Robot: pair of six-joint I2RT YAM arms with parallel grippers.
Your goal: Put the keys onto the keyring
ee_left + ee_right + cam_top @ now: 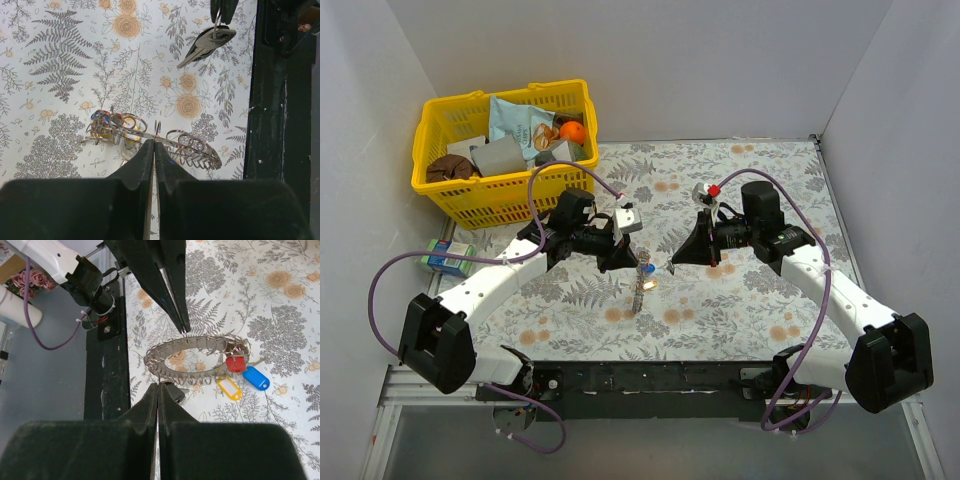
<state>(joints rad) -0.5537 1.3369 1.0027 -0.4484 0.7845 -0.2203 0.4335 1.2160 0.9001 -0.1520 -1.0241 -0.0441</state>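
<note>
The keyring (pixel 192 145), a silver ring fringed with small split rings, hangs above the floral table, pinched at its rim by my shut left gripper (pixel 154 144). It shows edge-on in the top view (pixel 640 288). In the right wrist view the keyring (pixel 195 373) carries a red tag (pixel 235 363), a yellow tag (pixel 229 388) and a blue tag (pixel 256 378) at its right end. My right gripper (pixel 158 385) is shut on the small ring of a dark-headed key (pixel 175 392), close beside the keyring's near rim. That key (pixel 207 42) dangles at the top of the left wrist view.
A yellow basket (pixel 470 190) full of odds and ends stands at the back left. A blue-green box (pixel 447 257) lies at the left edge. The black front rail (pixel 650 375) runs along the table's front edge. Grey walls enclose the table.
</note>
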